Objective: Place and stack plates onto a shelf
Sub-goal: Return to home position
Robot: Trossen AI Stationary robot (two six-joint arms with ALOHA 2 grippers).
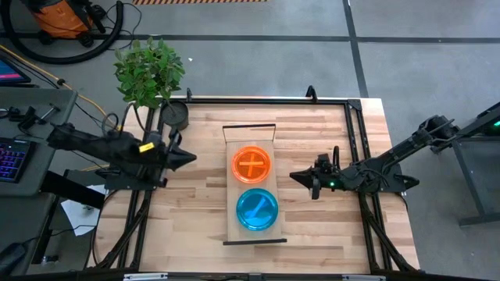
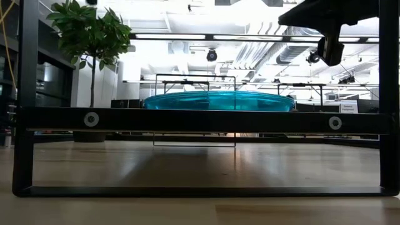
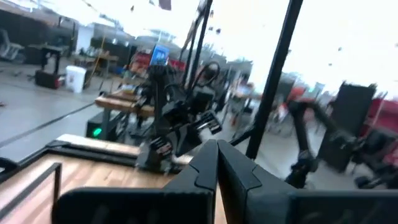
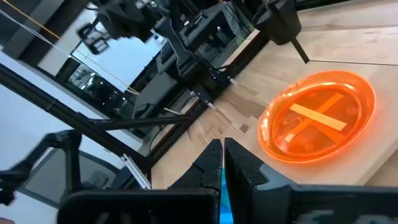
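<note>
Stacks of orange plates [image 1: 251, 164] and teal plates [image 1: 257, 208] sit just beside each other on the shelf [image 1: 250, 134], 2 piles in all, while the left gripper [image 1: 191, 158] and right gripper [image 1: 294, 177] hang off its long sides, clear of both, each with fingers pressed together.

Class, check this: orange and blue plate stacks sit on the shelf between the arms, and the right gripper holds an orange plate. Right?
No. The right gripper holds nothing: the high view shows it beside the shelf, apart from the orange plates. The rest stands.
</note>
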